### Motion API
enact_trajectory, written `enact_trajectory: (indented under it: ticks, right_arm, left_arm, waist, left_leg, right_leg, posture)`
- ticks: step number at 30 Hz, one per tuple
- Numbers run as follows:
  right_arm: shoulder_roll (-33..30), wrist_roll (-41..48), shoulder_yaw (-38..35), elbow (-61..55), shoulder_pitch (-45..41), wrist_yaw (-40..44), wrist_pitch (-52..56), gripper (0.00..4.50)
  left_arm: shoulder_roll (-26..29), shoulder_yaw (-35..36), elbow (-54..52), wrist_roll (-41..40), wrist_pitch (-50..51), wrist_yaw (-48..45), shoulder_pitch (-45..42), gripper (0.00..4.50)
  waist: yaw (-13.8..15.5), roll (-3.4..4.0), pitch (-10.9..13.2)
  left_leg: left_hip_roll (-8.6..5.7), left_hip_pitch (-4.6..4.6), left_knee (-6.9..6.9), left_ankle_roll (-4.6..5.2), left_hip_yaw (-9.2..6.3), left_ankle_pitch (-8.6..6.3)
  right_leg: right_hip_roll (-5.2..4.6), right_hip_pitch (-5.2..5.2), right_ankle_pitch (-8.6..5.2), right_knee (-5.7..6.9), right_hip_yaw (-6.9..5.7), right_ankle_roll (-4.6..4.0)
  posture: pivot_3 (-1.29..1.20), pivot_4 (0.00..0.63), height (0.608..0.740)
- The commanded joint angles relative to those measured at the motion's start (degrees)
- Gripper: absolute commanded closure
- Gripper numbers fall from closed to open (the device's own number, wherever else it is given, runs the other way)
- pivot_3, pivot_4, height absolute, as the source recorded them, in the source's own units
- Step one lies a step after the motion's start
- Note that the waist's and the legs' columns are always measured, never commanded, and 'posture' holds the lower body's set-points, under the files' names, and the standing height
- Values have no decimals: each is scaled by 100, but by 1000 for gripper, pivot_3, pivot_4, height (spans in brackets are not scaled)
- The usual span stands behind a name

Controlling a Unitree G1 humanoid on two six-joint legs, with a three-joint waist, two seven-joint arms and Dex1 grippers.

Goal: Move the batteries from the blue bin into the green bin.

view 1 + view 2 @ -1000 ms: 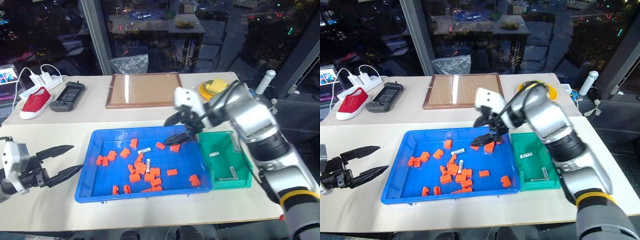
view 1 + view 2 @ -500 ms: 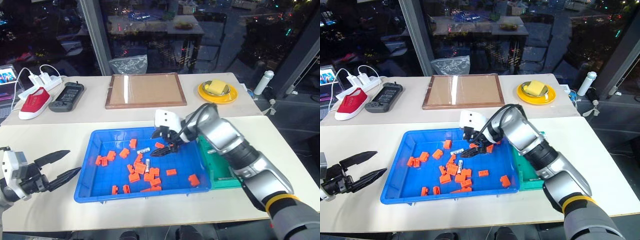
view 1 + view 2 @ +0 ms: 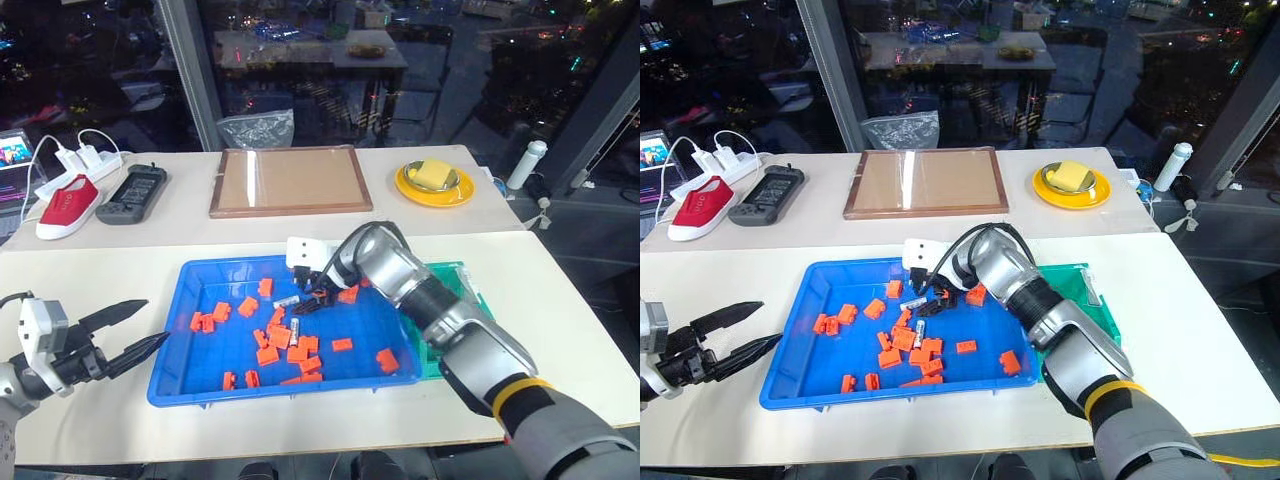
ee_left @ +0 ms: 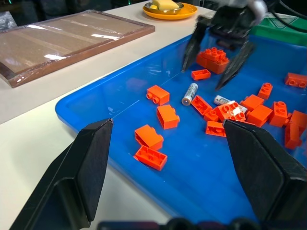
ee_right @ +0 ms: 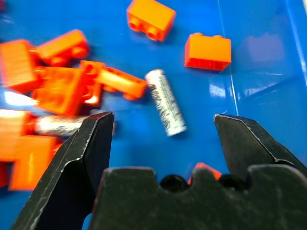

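The blue bin [image 3: 205,360] lies across the near half of the table, holding several orange blocks [image 3: 270,352] and two batteries. One battery [image 3: 287,300] lies loose near the far middle, and another [image 3: 295,327] sits among the blocks. My right gripper [image 3: 312,300] hangs open low over the first battery [image 5: 165,102], its fingers apart on either side of it and holding nothing. The green bin [image 3: 1080,292] stands against the blue bin's right end, partly hidden behind my right arm. My left gripper [image 3: 157,320] stands open and empty off the blue bin's left edge.
At the back of the table sit a wooden-framed board [image 3: 288,180], a yellow plate [image 3: 433,180], a white bottle [image 3: 527,163], a black device [image 3: 135,190], a red shoe [image 3: 68,205] and a power strip [image 3: 85,160].
My right gripper has swung left and down from beside the green bin to just over a battery in the blue bin, still open. The left gripper has stayed about where it was.
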Motion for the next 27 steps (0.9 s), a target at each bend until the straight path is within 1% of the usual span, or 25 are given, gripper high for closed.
enact_trajectory:
  ticks: [1,2,3,7,10,11,12,16,19,24,27]
  right_arm:
    - [211,-130,-186,392,-253,-65,-390,628]
    - [264,-157,-199,496,-274,-71,-442,1132]
    - [304,-194,-198,592,-285,-68,-492,1338]
    - [453,-364,-177,977,-231,-100,-710,2700]
    - [585,-584,-103,1309,-175,-286,-913,3788]
    - [615,-628,-107,1363,-146,-310,-957,4065]
    - [649,-618,-161,1378,-124,-298,-942,4242]
    - [628,-641,-289,1300,-141,-236,-930,4241]
    - [439,-568,-415,822,-145,-63,-773,4241]
    - [-57,-270,-719,-578,-47,403,-75,4241]
    - [-387,21,-1012,-1724,164,634,703,4241]
  left_arm:
    - [56,52,-215,-56,-2,68,54,549]
    - [52,54,-237,-62,0,81,72,549]
    - [49,55,-261,-65,2,94,93,549]
    - [43,68,-339,-74,5,137,173,549]
    - [63,54,-367,-101,55,136,219,549]
    - [71,36,-382,-104,71,131,227,549]
    - [73,20,-399,-114,94,135,217,549]
    - [87,-11,-435,-139,159,120,174,549]
    - [130,-46,-477,-164,228,49,172,549]
    - [208,-60,-507,-236,350,7,100,549]
    - [317,-108,-538,-314,558,-7,55,549]
  waist:
    - [0,0,0]
    - [0,0,0]
    - [0,1,0]
    - [-1,1,1]
    - [-7,1,0]
    - [-12,2,0]
    - [-13,2,-1]
    - [-12,1,-1]
    - [-5,2,0]
    - [12,2,1]
    - [14,2,0]
  left_leg:
    - [0,0,0,0,0,0]
    - [0,1,-1,0,0,0]
    - [0,1,-1,0,0,0]
    - [0,1,-2,0,-1,0]
    - [0,2,-3,0,0,0]
    - [0,5,-4,0,0,0]
    - [0,11,-7,0,1,0]
    - [1,17,-7,0,2,0]
    - [1,16,-7,0,2,0]
    - [0,-2,-1,-1,0,0]
    - [0,0,-4,0,-3,0]
  right_leg:
    - [0,0,0,0,0,0]
    - [-1,1,0,0,0,0]
    - [-1,1,0,0,0,0]
    - [-1,1,0,0,-1,0]
    - [-1,1,0,0,-1,0]
    - [0,1,0,1,-1,0]
    - [0,4,0,2,-1,0]
    - [0,9,0,2,-1,0]
    - [0,8,0,2,-1,0]
    - [-2,1,0,-1,-2,0]
    - [-1,1,0,-1,-4,0]
  posture:
    - [0,150,740]
    - [0,150,740]
    - [0,150,740]
    - [0,150,740]
    - [0,150,740]
    - [0,150,740]
    - [0,150,740]
    - [0,150,740]
    - [0,150,740]
    - [0,150,740]
    - [0,150,740]
